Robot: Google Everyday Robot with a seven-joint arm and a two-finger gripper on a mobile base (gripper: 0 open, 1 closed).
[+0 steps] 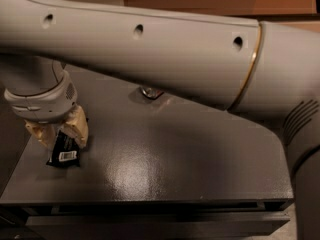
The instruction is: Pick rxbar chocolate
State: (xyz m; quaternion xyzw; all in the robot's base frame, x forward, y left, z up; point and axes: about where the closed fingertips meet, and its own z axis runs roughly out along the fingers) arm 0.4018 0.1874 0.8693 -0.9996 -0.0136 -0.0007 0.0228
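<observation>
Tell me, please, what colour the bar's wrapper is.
The rxbar chocolate: black, white barcode patch, in camera view; claw holds it at table's left.
</observation>
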